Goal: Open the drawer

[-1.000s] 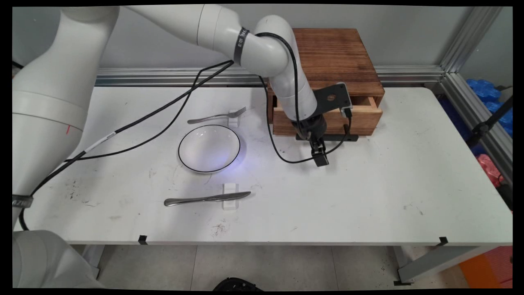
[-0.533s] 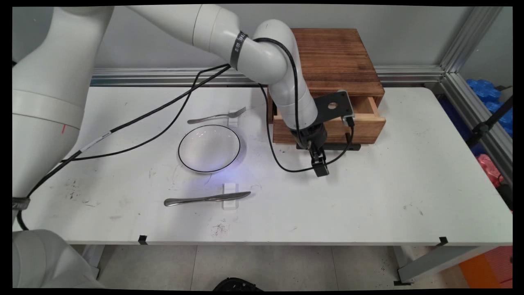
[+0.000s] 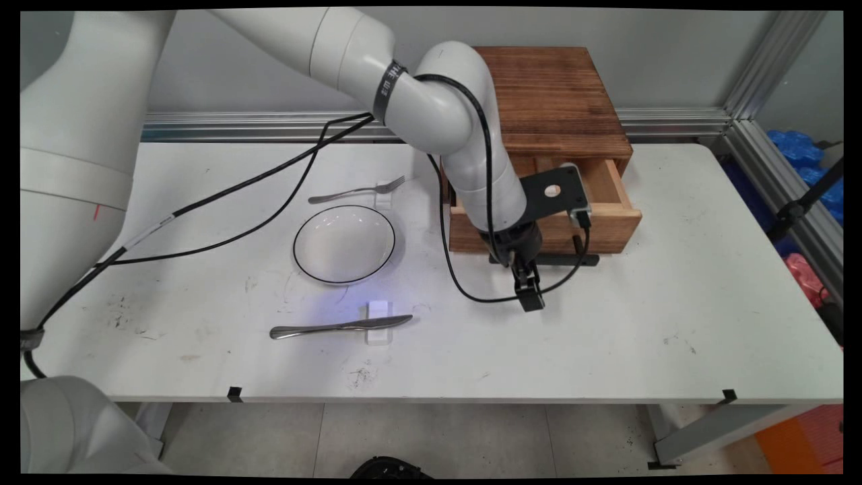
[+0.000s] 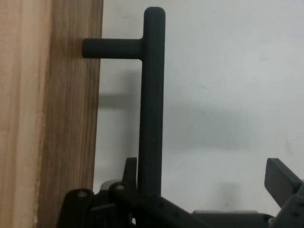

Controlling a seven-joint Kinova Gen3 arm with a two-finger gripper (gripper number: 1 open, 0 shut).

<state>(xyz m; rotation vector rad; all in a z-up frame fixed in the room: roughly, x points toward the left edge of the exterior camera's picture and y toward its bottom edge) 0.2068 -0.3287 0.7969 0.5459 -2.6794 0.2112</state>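
Hand (image 3: 530, 295) hooks the drawer (image 3: 609, 202) handle (image 4: 151, 99), fingers spread wide, not clamping; pull straight toward surface's (image 3: 673, 323) near edge.

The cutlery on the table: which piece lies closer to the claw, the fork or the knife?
The knife, lying on the table's near side below the bowl; the fork lies beyond the bowl, farther from the claw.

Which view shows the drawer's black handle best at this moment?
The hand view: the handle fills the frame, its bar and one post meeting the wooden drawer front plainly, with the tool around it. The main view shows only the handle's ends below the drawer, its middle hidden by the arm.
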